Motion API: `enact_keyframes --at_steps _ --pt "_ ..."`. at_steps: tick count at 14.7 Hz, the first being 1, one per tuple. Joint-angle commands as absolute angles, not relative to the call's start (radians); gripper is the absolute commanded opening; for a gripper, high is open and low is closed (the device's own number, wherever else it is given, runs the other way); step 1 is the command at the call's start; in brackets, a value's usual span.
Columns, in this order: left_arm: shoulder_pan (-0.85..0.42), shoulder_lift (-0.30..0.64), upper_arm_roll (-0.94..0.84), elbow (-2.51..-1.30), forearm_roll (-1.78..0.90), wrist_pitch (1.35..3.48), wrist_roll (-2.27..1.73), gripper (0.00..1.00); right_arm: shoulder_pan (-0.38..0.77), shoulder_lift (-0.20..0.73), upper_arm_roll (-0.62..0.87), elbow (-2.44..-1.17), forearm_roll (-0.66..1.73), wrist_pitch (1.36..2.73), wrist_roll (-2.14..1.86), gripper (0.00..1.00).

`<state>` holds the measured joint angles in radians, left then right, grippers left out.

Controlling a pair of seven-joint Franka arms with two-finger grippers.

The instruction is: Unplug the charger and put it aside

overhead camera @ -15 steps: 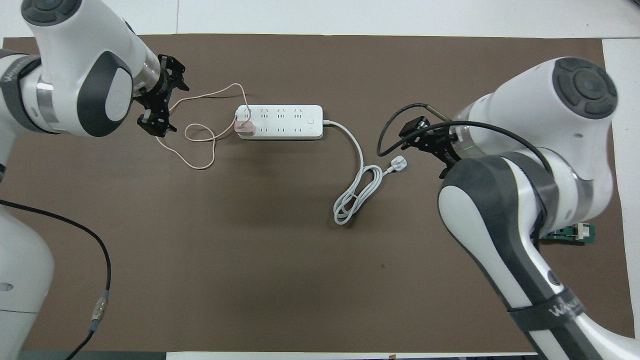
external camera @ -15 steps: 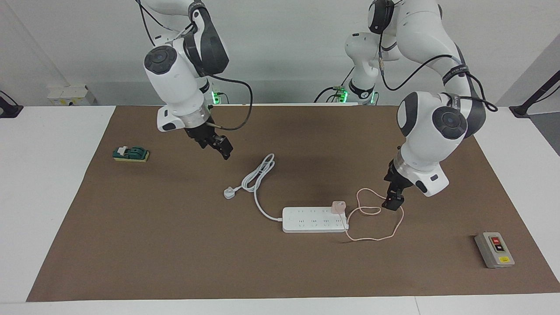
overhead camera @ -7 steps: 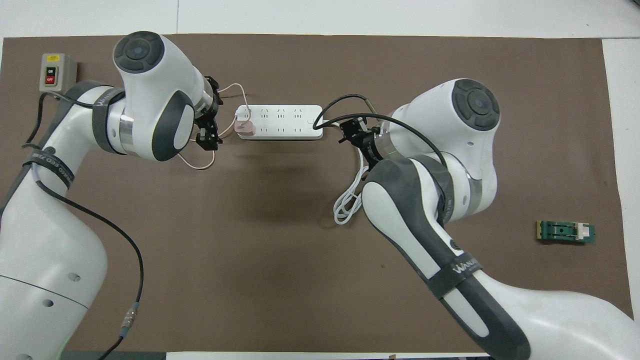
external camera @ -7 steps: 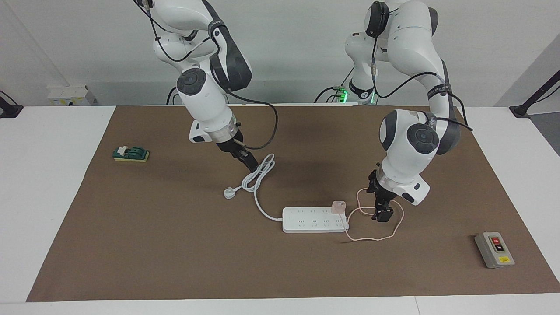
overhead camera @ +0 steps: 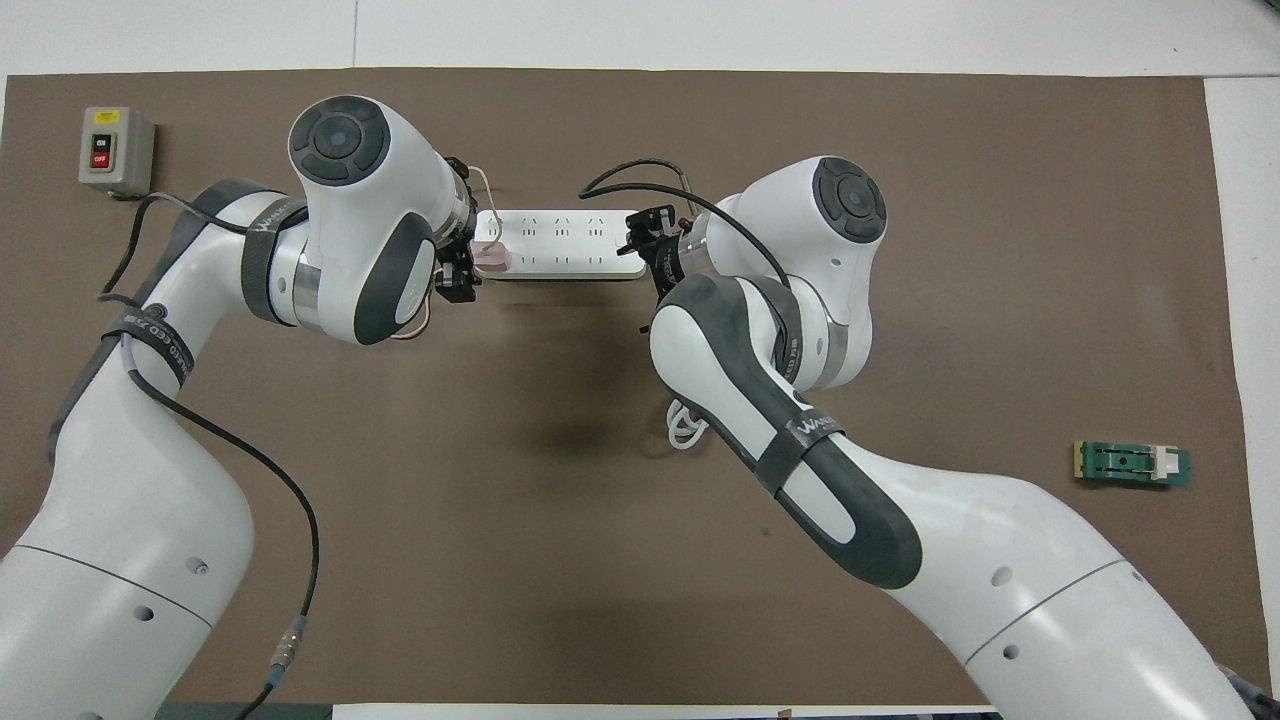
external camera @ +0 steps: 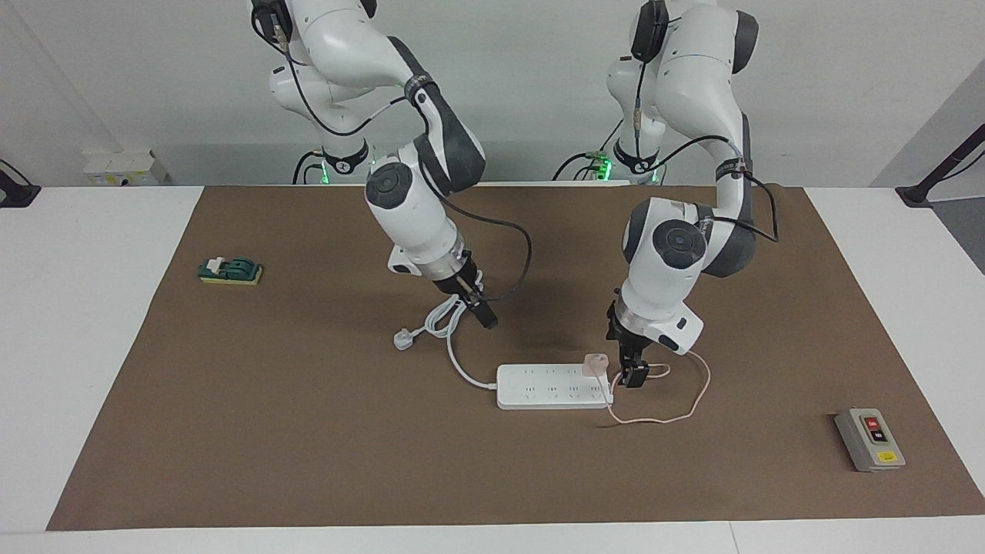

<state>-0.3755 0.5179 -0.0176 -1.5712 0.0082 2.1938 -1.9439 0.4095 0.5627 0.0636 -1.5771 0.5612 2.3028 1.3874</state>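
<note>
The pale pink charger [external camera: 595, 362] is plugged into the white power strip [external camera: 548, 387] at the strip's end toward the left arm. It also shows in the overhead view [overhead camera: 490, 257] on the strip [overhead camera: 565, 243]. Its thin pink cable [external camera: 677, 415] lies in loops on the mat beside the strip. My left gripper [external camera: 632, 375] is open and low over the cable, close beside the charger but not around it; it also shows in the overhead view [overhead camera: 458, 280]. My right gripper [external camera: 485, 317] hangs over the strip's other end [overhead camera: 645, 235].
The strip's thick white cord [external camera: 454, 308] and white plug [external camera: 404, 338] lie nearer to the robots. A grey switch box [external camera: 869, 440] sits toward the left arm's end. A green block [external camera: 231, 271] sits toward the right arm's end. A brown mat [external camera: 308, 462] covers the table.
Both arms have swung inward and down. The left gripper came from over the cable loops to beside the charger. The right gripper moved across the white cord to over the strip's other end.
</note>
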Motion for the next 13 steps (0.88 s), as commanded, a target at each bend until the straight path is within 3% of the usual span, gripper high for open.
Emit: enact_keyframes --at_steps 1,4,10,11,12,13 --pt "-0.39 0.505 -0.002 -1.624 0.025 2.252 -1.97 1.0 0.419 0.632 0.063 -1.488 0.632 2.301 1.419 1.0" --pt "-0.399 0.494 0.002 -1.655 0.029 2.253 -1.97 0.96 0.416 0.759 0.063 -1.347 0.643 2.278 1.462 1.0" --pt "-0.41 0.494 -0.002 -1.655 0.032 2.255 -1.976 0.88 0.41 0.88 0.063 -1.174 0.643 2.238 1.505 1.0" --pt "-0.413 0.492 -0.002 -1.657 0.032 2.255 -1.976 0.82 0.408 0.884 0.063 -1.166 0.643 2.237 1.505 1.0" --pt "-0.414 0.492 -0.002 -1.657 0.032 2.256 -1.974 0.66 0.407 0.887 0.061 -1.166 0.641 2.237 1.503 1.0" --pt "-0.414 0.492 -0.002 -1.657 0.032 2.261 -1.974 0.33 0.405 0.888 0.061 -1.166 0.641 2.238 1.503 1.0"
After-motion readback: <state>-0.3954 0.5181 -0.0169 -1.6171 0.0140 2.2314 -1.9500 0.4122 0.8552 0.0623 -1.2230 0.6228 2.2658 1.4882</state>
